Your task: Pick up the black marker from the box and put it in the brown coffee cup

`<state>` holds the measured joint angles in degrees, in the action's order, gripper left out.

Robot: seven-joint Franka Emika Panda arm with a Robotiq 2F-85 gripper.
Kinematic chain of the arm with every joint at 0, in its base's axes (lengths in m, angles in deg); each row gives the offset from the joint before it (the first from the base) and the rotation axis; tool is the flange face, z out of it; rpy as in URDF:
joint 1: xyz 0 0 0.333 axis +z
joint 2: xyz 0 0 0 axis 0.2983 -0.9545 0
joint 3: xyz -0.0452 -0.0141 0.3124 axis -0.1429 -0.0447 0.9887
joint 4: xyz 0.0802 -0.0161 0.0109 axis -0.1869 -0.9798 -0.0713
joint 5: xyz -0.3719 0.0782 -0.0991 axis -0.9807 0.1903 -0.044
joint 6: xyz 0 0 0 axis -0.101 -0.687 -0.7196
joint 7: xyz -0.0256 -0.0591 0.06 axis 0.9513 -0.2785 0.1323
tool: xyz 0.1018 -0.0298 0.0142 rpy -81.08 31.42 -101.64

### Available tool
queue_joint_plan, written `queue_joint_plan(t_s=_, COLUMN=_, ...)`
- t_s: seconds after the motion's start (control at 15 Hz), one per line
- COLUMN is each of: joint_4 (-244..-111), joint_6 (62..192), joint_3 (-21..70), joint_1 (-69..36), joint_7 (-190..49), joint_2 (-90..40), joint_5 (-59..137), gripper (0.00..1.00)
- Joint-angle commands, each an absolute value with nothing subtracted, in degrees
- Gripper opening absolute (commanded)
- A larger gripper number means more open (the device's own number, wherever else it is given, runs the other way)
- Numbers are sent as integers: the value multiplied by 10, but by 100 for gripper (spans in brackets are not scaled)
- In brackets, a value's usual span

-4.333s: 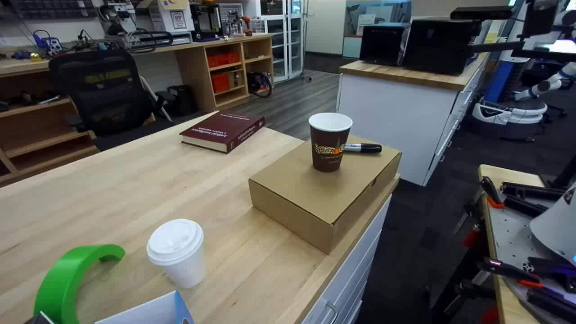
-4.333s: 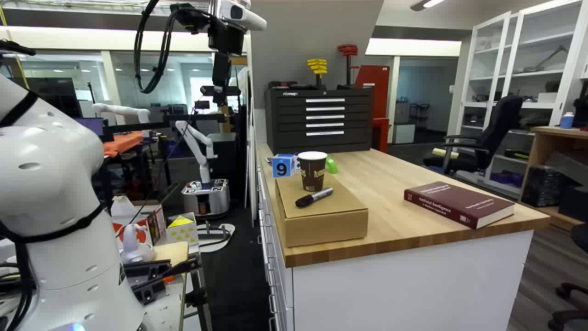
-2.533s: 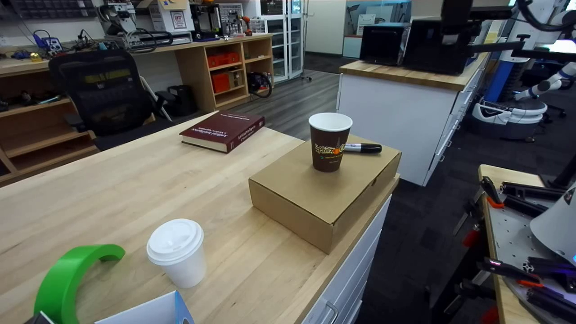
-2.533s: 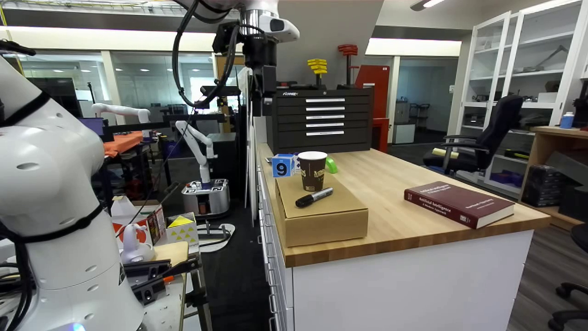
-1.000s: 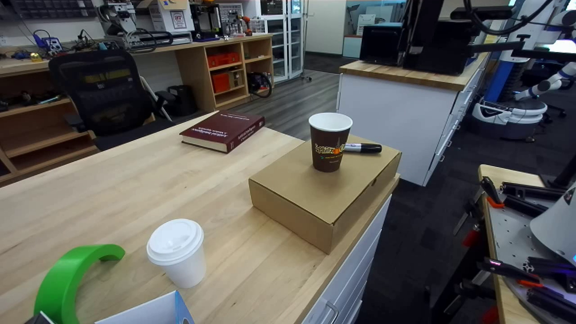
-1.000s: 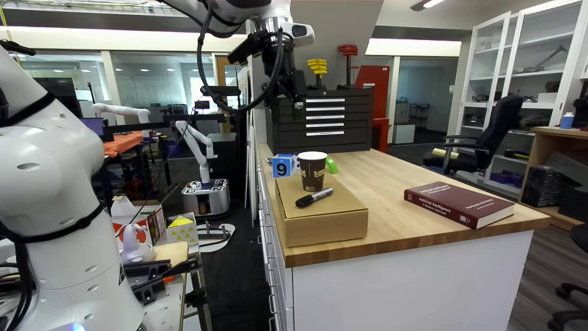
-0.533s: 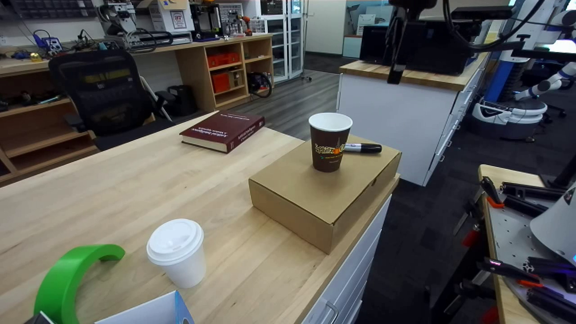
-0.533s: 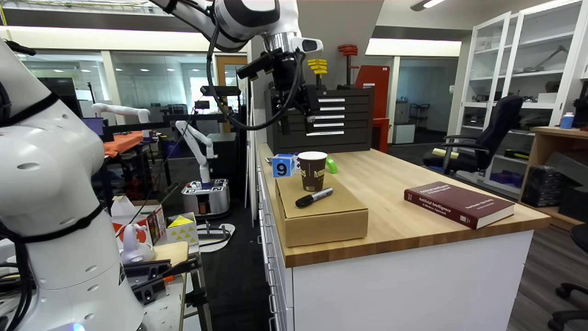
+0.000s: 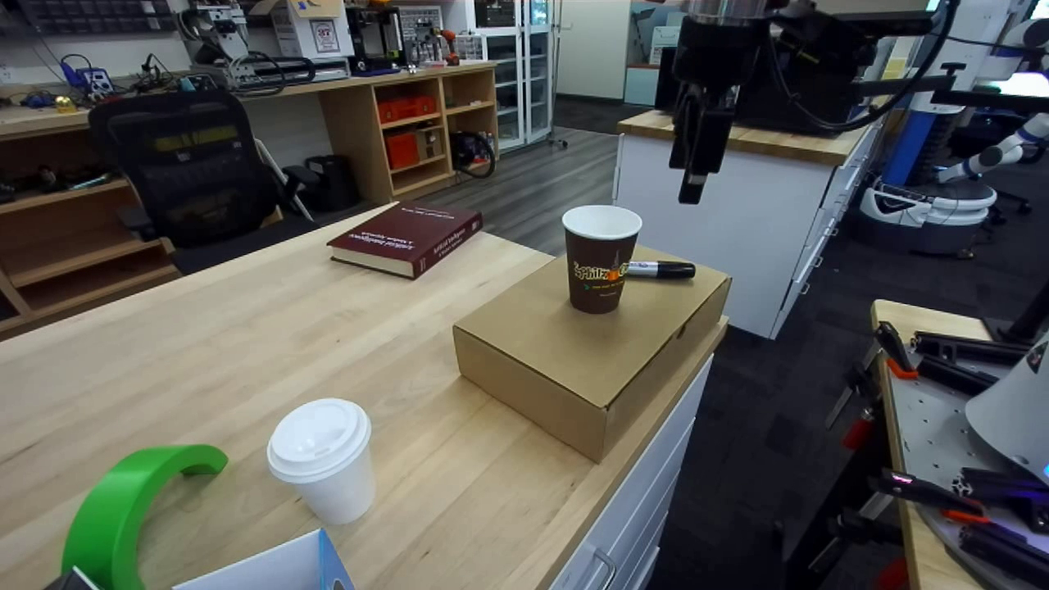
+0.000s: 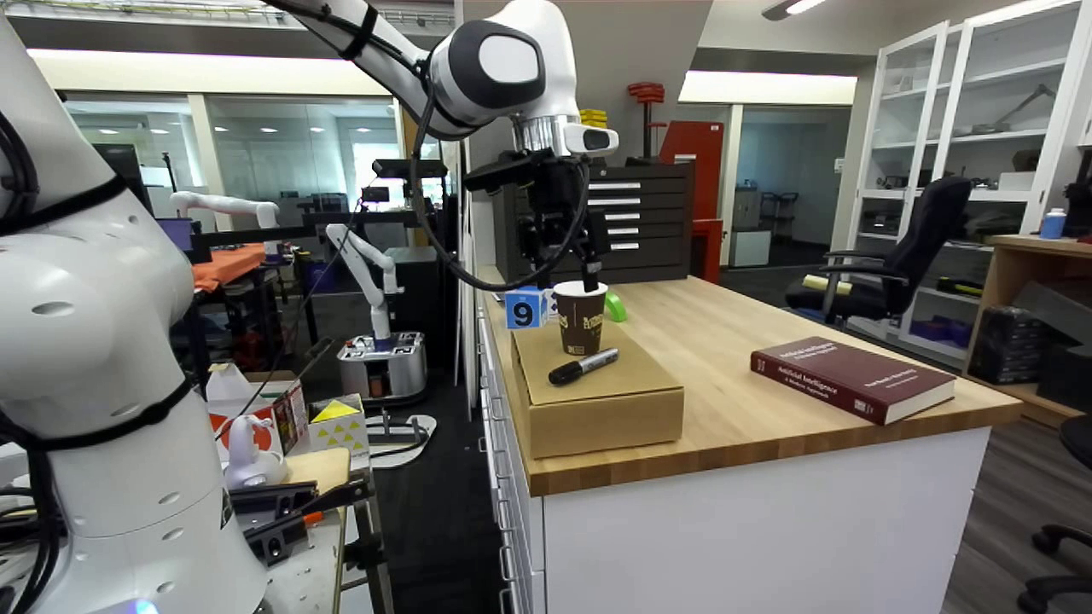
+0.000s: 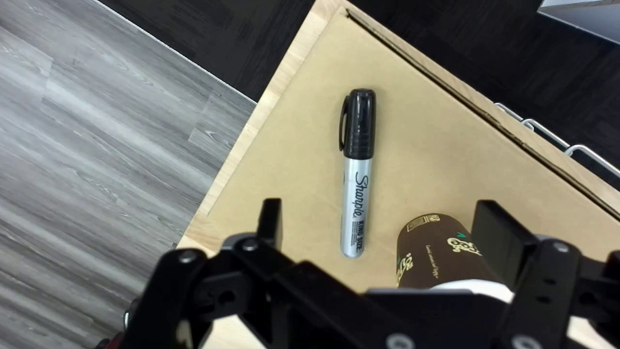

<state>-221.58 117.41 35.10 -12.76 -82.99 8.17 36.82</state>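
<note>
Wrist view: the black marker (image 11: 357, 179) lies flat on the tan box (image 11: 295, 155), capped, clip to one side, its silver barrel running lengthwise between the fingers of the gripper (image 11: 380, 223). Fingers spread wide, nothing held. The brown coffee cup (image 11: 436, 257) stands just beside the barrel end, apart from it, partly hidden by the gripper. Handling, by judgement: marker light and stiff, hard to damage; its round, smooth barrel apt to roll or slide under an off-centre squeeze, though the clip may check a full roll. Best hold seems across the barrel close to the cap, pads square to its length; the cap alone would make a poor hold, as it might pull off. In an exterior view the gripper (image 9: 690, 180) shows above the cap end, clear of box and cup; the cup hides part of the barrel. A white lidded cup (image 9: 324, 460) stands well apart on the table (image 9: 410, 344). In an exterior view the marker (image 10: 584, 367) shows whole, near the cup's foot; one finger overlaps the cup's rim to the eye, and contact cannot be told from here alone. Step in hand looks like lining up for the grasp; lift and drop not yet done. Chief worry: the finger on the cup side, the cup being probably thin, light paper, easily nudged over; the descent calls for clearing its wall.
</note>
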Motion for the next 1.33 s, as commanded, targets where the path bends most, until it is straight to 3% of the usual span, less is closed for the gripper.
queue_joint_plan(t_s=0.0, joint_4=-2227, joint_6=1209, joint_3=341, joint_1=-123, joint_7=-847, joint_2=64, joint_5=358, gripper=100)
queue_joint_plan(t_s=1.27, joint_4=-2300, joint_6=1332, joint_3=334, joint_1=-124, joint_7=-900, joint_2=-3, joint_5=366, gripper=100)
